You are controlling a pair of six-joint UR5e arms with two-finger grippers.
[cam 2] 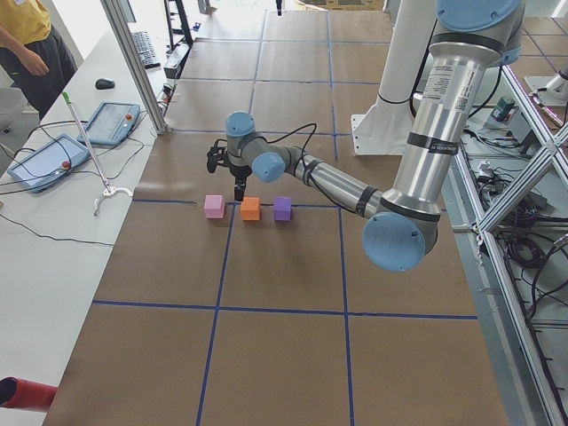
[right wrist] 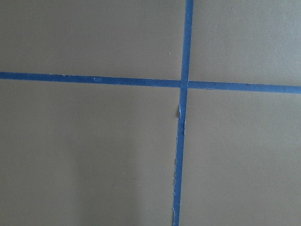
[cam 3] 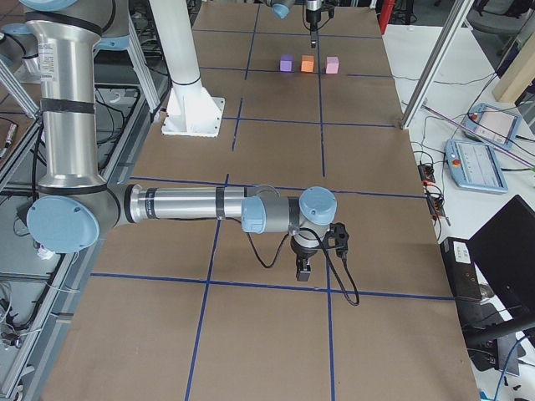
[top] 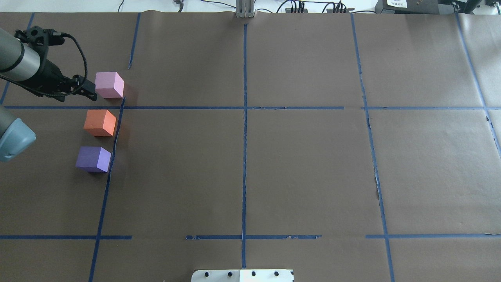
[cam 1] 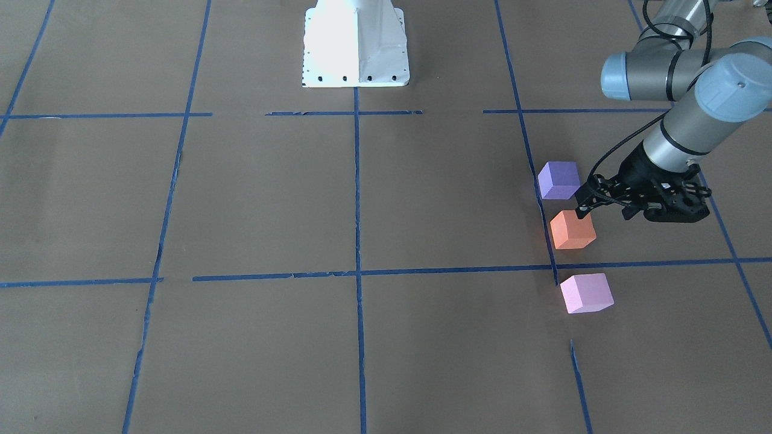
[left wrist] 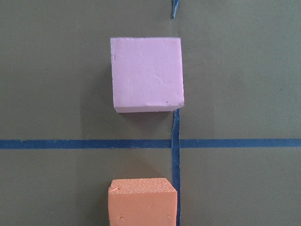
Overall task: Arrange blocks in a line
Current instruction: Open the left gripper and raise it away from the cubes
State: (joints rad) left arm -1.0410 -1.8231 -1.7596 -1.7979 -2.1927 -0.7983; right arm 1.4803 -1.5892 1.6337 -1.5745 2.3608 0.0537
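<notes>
Upper left overhead, three blocks (top: 100, 122) look light and squashy; pinch gently across flat sides. The left claw (top: 89, 91) gapes.

No readable text anywhere; the white label (top: 398, 3) on the black box (top: 424, 7) is too small to read.
</notes>
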